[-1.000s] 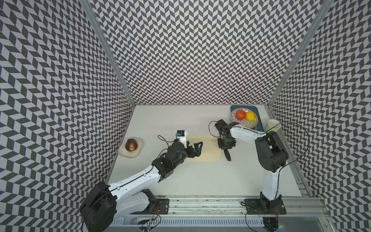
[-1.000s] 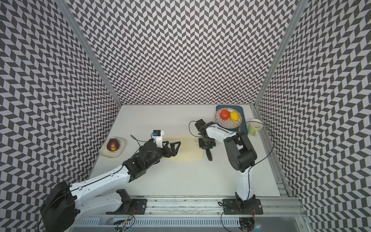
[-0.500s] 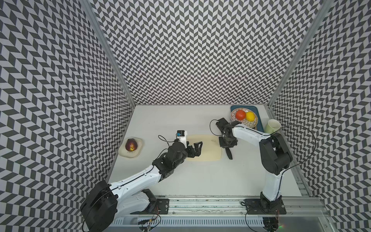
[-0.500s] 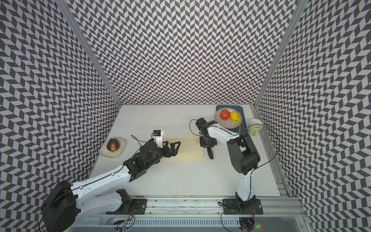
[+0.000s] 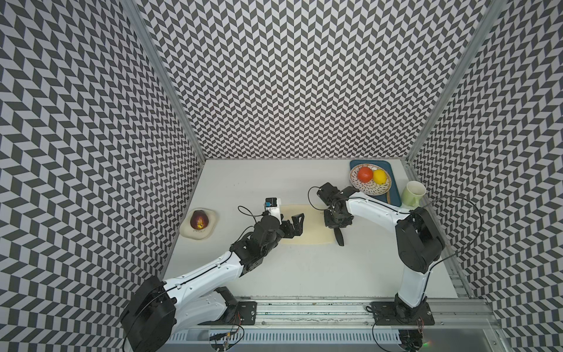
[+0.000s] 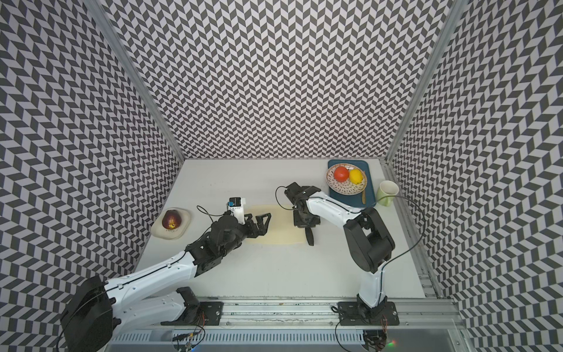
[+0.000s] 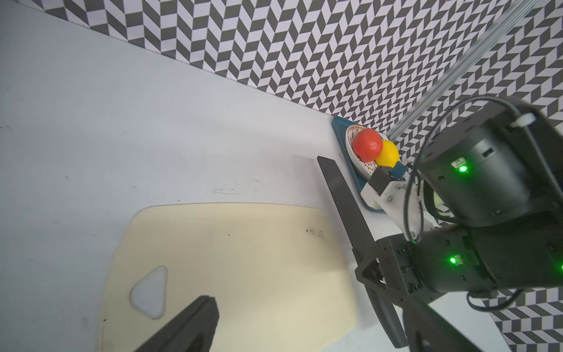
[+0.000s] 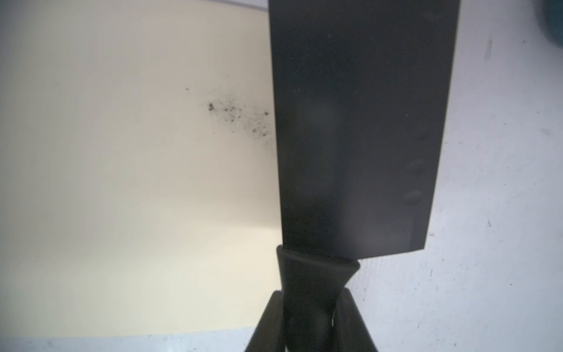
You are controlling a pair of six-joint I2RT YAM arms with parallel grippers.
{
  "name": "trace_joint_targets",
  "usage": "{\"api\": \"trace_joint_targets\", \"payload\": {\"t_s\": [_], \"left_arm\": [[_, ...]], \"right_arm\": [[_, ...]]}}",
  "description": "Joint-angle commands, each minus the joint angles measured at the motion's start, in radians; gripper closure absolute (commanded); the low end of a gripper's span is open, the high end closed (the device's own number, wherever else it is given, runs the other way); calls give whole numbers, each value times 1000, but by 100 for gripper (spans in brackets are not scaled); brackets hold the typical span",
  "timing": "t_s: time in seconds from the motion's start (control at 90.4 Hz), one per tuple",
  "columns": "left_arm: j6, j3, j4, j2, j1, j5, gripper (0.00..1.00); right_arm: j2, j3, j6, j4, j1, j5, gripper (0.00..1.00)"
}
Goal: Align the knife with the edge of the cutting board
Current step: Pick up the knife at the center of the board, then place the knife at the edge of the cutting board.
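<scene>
Two grippers at the cutting board (image 5: 313,227): left gripper (image 5: 289,220) hangs spread over its short end by the triangular hole, holding nothing; right gripper (image 8: 309,307) is clamped on the handle of the knife (image 8: 359,137). Black blade runs along the board's opposite short edge, handle toward the arm bases. Blue tag (image 5: 268,201) on left wrist too small to read; dark blue tray (image 5: 394,190) beyond

Open bench (image 5: 304,274) was seen in front of the cutting board (image 5: 313,225) and behind it. The board's right edge was blocked by the knife (image 5: 339,237) and the right gripper (image 5: 336,225) clamped on its handle; its left end was overhung by the spread left gripper (image 5: 292,227). The far right corner was taken up by a tray (image 5: 394,195) and mug (image 5: 412,193).
</scene>
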Motion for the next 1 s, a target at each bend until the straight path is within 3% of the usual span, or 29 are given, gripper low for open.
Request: {"api": "trace_joint_targets", "payload": {"t_s": [0.0, 0.232, 0.553, 0.984], "left_arm": [[-30, 9, -60, -53, -6, -115, 0], [-46, -31, -49, -136, -6, -160, 0], [-45, -26, -49, -130, -6, -141, 0], [-42, -28, -47, -131, -6, -140, 0]], "right_arm": [[-49, -7, 88, 52, 48, -4, 85], [-98, -104, 185, 114, 100, -36, 85], [-126, -187, 263, 162, 171, -67, 84], [-47, -152, 273, 171, 201, -36, 83]]}}
